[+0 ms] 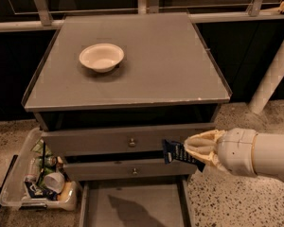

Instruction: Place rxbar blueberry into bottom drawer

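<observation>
My gripper reaches in from the right, in front of the cabinet's right side. Its cream fingers are shut on the rxbar blueberry, a dark navy bar with pale lettering. The bar hangs level with the two knobbed drawer fronts, its free end pointing left. The bottom drawer is pulled out below, showing a flat grey floor with the arm's shadow on it. The bar is above the drawer's right rail.
A white bowl sits on the grey cabinet top. A clear plastic bin of clutter stands on the speckled floor left of the cabinet. A pale diagonal pole is at the right.
</observation>
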